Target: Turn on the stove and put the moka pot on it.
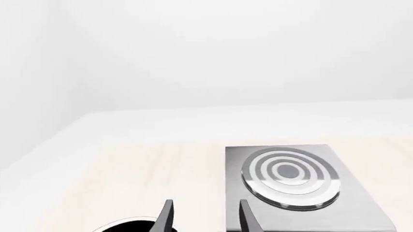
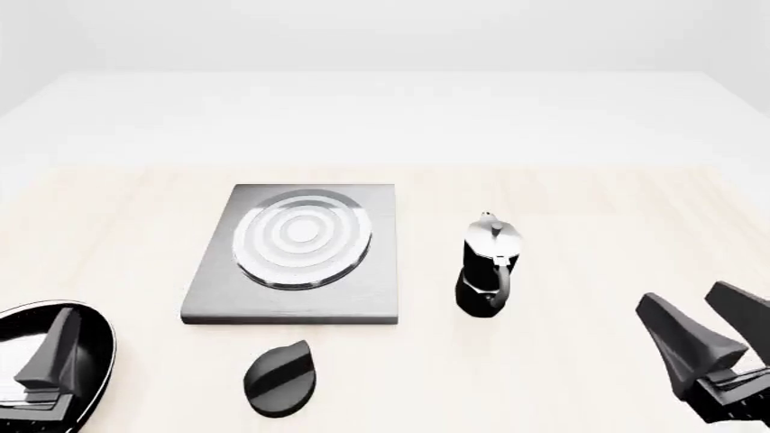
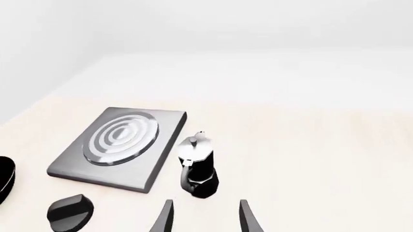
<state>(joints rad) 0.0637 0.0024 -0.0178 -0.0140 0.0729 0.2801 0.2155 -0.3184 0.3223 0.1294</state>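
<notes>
The stove (image 2: 295, 253) is a flat grey square plate with silver burner rings, left of the table's middle. Its separate black oval knob (image 2: 280, 379) lies just in front of it. The moka pot (image 2: 488, 268) stands upright on the table to the right of the plate, apart from it. My left gripper (image 2: 54, 329) is open and empty above the black pan at the front left. My right gripper (image 2: 686, 302) is open and empty at the front right, well right of the pot. In the right wrist view (image 3: 206, 212) the pot (image 3: 199, 166) stands just ahead of the open fingers.
A black round pan (image 2: 90, 352) sits at the front left edge, under my left gripper. In the left wrist view the stove (image 1: 303, 208) lies ahead beside the open fingers (image 1: 168, 212) and the pan's rim (image 1: 125, 226) shows below them. The light wooden table runs far back.
</notes>
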